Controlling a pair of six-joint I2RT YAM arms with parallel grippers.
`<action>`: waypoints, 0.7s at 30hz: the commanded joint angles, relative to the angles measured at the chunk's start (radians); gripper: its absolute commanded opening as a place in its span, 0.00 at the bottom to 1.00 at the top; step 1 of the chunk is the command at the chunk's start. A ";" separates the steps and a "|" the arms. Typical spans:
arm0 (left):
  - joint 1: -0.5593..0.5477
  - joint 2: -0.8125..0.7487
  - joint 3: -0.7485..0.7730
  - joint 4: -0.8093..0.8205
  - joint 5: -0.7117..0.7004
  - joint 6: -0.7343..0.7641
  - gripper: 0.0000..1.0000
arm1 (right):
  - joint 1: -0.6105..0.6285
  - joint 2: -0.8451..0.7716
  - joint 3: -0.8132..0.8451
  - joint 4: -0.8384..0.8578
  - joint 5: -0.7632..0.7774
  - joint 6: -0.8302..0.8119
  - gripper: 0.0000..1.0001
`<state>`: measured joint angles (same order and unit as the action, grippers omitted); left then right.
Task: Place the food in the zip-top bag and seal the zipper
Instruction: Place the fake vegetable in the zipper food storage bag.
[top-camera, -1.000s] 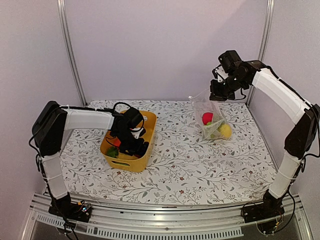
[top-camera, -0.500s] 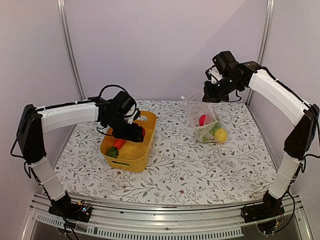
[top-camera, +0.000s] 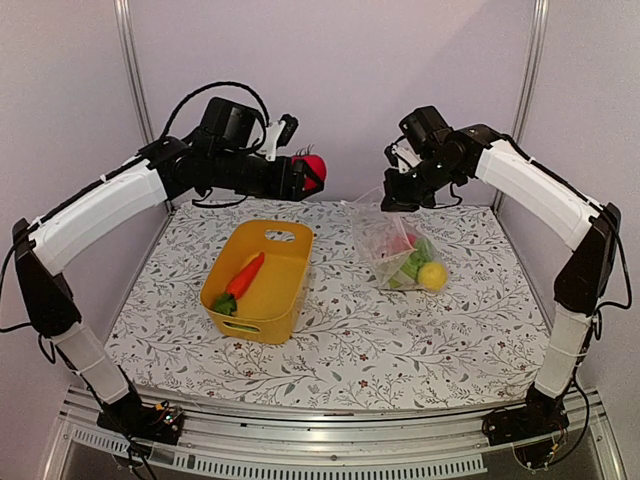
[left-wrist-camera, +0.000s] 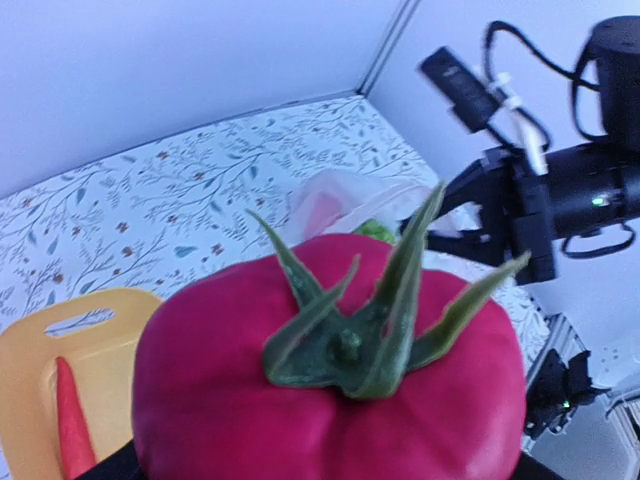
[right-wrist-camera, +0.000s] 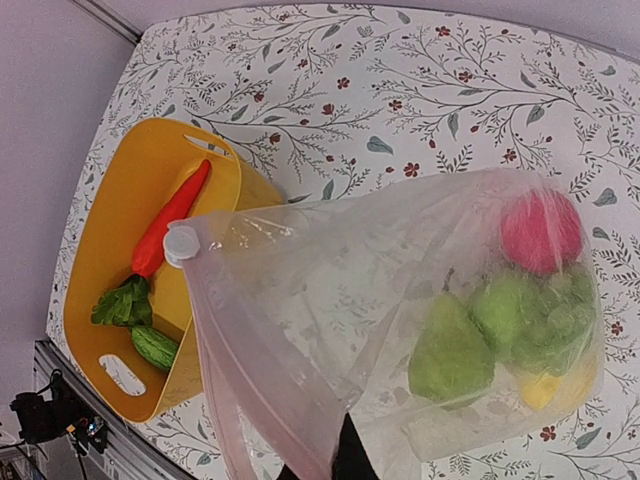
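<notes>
My left gripper (top-camera: 303, 176) is raised high over the back of the table, shut on a red toy tomato (top-camera: 314, 171). The tomato (left-wrist-camera: 330, 390), with its green calyx, fills the left wrist view and hides the fingers. My right gripper (top-camera: 391, 198) is shut on the mouth edge of the clear zip-top bag (top-camera: 398, 252) and holds it up, slanted. The bag (right-wrist-camera: 380, 300) contains food: a red piece (right-wrist-camera: 540, 230), a green pear (right-wrist-camera: 450, 350), green grapes (right-wrist-camera: 545, 315) and a yellow piece (top-camera: 432, 276). The zipper (right-wrist-camera: 255, 365) runs from a white slider (right-wrist-camera: 181, 243) down to my right gripper (right-wrist-camera: 345, 458).
A yellow basket (top-camera: 277, 312) stands left of the bag, on the floral table cover. It holds an orange carrot (top-camera: 245, 275), leafy greens (right-wrist-camera: 124, 303) and a small cucumber (right-wrist-camera: 155, 346). Walls and corner posts close the back and sides.
My left arm lifted out of the basket with the tomato and swung up and right toward the bag. My right gripper shifted left, dragging the bag along.
</notes>
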<state>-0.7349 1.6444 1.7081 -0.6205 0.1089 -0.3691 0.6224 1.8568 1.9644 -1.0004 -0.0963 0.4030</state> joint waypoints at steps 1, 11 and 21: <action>-0.077 0.117 0.120 0.056 0.090 0.006 0.49 | 0.030 0.047 0.080 0.000 -0.043 0.010 0.00; -0.125 0.316 0.265 -0.077 0.019 -0.032 0.76 | 0.031 0.042 0.118 -0.015 -0.077 0.033 0.00; -0.124 0.286 0.392 -0.073 -0.056 0.013 1.00 | 0.010 0.022 0.100 -0.002 -0.120 0.056 0.00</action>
<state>-0.8555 1.9984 2.0579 -0.6926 0.0978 -0.3859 0.6464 1.9106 2.0621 -1.0088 -0.1730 0.4358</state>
